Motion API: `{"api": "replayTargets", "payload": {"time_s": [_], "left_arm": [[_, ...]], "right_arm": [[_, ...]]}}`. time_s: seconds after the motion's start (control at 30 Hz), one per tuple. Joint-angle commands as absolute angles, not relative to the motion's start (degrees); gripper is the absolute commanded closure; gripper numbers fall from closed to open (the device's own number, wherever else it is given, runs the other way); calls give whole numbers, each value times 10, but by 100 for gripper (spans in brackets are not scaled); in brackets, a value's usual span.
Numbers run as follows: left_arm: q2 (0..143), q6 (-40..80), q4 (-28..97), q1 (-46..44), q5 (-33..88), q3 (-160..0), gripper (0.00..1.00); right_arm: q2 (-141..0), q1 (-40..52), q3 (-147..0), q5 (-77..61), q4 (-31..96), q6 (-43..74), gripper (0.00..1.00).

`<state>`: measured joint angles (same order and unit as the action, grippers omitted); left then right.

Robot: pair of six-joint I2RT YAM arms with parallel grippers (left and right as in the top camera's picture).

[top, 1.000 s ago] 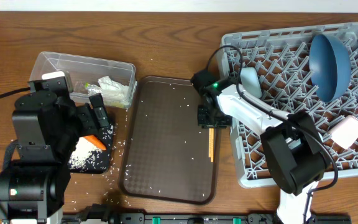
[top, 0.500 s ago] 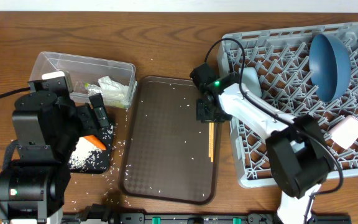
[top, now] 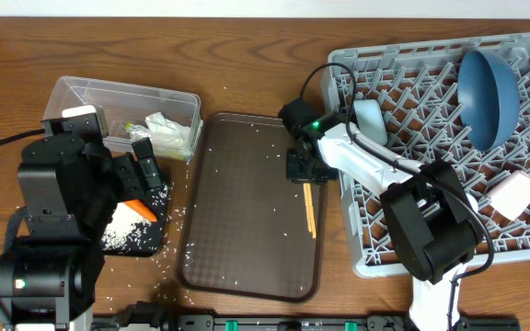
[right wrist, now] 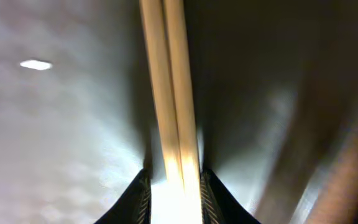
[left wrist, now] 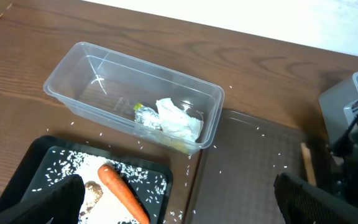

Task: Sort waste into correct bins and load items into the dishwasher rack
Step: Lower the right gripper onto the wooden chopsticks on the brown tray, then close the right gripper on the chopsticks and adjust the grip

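A pair of wooden chopsticks lies on the dark brown serving tray. My right gripper sits low over their far end, open only narrowly, a finger close on each side. My left gripper hangs wide open and empty over the black tray. That tray holds a carrot piece, a brown lump and rice. The clear tub holds crumpled paper and a green-yellow wrapper.
The grey dishwasher rack fills the right side, with the blue dish upright at its back, a light blue cup near its left edge and a pale item at its right. Rice grains dot the serving tray and the table.
My right gripper has shifted a little left and back and narrowed around the chopsticks, whose far end swung slightly left. The left arm has not moved.
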<state>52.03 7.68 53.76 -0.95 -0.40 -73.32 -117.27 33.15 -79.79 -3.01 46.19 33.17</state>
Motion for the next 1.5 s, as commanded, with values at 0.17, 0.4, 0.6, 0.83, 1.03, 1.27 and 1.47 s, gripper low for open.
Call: {"api": "replayTargets", "payload": {"time_s": [0.17, 0.4, 0.6, 0.83, 1.03, 1.27, 1.47], "left_arm": [[520, 82, 538, -7, -9, -735, 2], [520, 82, 540, -7, -9, -735, 2], [520, 82, 540, -7, -9, -735, 2], [520, 82, 540, -7, -9, -735, 2], [520, 82, 540, -7, -9, -735, 2], [520, 82, 540, -7, -9, -735, 2], [520, 82, 540, -7, -9, -735, 2]], "right_arm": [[-1172, 367, -806, -17, 477, 286, 69], [-1124, 371, -806, -17, 474, 171, 68], [-1126, 372, -805, -20, 480, 169, 80], [-1141, 372, -803, -20, 480, 169, 82], [-1158, 372, -798, -20, 478, 168, 84], [-1173, 372, -798, -17, 476, 166, 85], [-1178, 370, -797, -2, 471, 166, 85]]}}
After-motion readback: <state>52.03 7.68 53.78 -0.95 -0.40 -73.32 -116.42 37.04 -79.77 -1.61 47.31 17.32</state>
